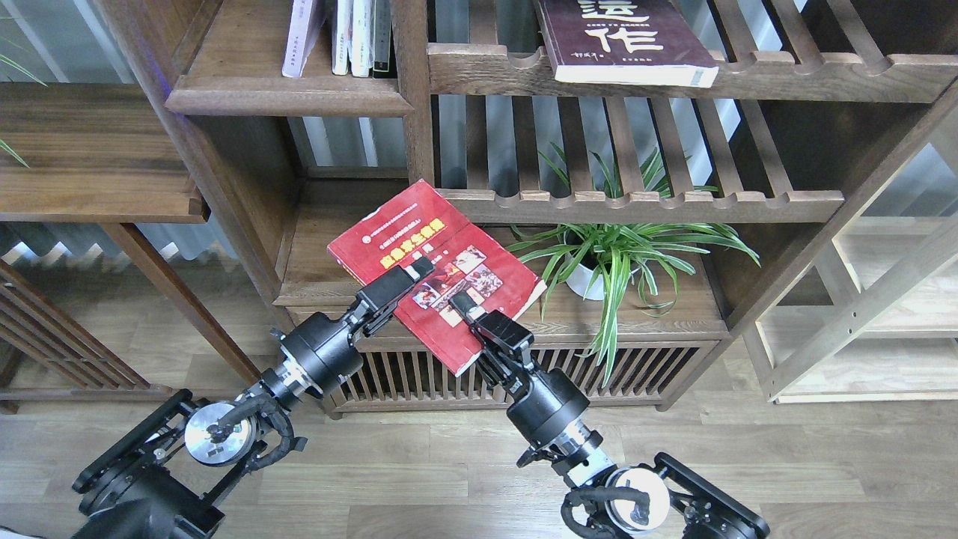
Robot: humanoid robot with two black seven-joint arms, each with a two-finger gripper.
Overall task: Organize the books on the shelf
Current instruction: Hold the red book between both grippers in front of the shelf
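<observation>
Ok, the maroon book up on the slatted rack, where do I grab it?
Grip the maroon book by its page edge overhanging the scalloped front rail, coming from the front and below: it lies flat, so only that protruding edge offers both faces.

Below my tools runs a wood-plank floor (449,479) in pale grey-brown. Ahead of them stands a dark walnut bookcase (419,142) with slatted racks (636,198) to their right. A potted spider plant (614,254) sits just right of them, and a lighter wooden frame (861,314) stands farther right. Daylight shows through the slats.
</observation>
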